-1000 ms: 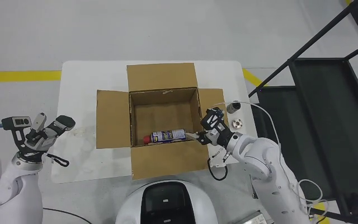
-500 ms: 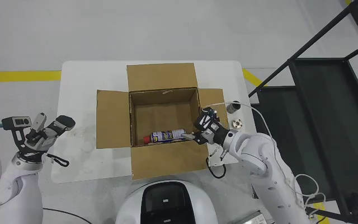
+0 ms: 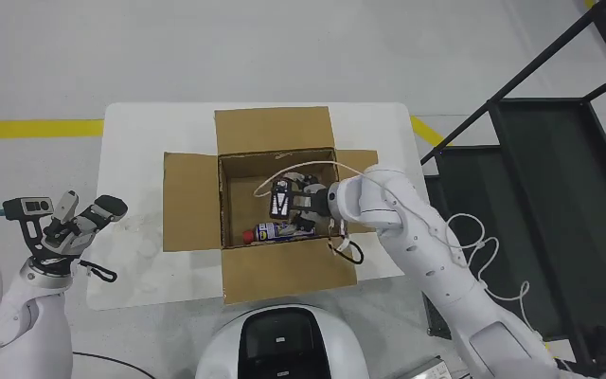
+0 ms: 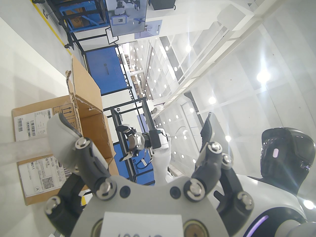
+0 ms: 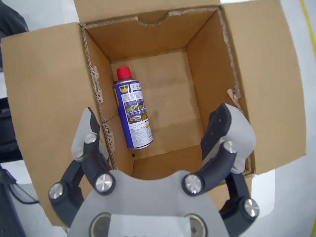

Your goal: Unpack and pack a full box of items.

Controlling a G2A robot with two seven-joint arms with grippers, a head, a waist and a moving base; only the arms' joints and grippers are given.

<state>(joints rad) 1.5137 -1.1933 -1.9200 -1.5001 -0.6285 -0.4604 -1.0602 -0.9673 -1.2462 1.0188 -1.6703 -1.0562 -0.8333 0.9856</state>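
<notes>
An open cardboard box [image 3: 275,128] stands in the middle of the white table [image 3: 142,142]. On its floor, along the near wall, lies a blue spray can [image 5: 133,114] with a red cap [image 3: 249,235]. My right gripper [image 3: 284,201] hangs over the box's inside, a little above the can. In the right wrist view this gripper [image 5: 154,112] is open, with nothing between its fingers. My left gripper [image 3: 83,210] is off the table's left edge, open and empty. Its fingers [image 4: 61,129] point up toward the box [image 4: 84,92] and the far right gripper [image 4: 130,141].
All of the box's flaps are folded outward. A dark metal staircase [image 3: 530,189] stands just right of the table. A yellow line [image 3: 47,128] runs along the floor at the left. The right arm's white cable [image 3: 464,237] arcs over the box.
My right arm has swung left from the box's right edge to over the box's inside, above the spray can. The left arm and the can have not moved.
</notes>
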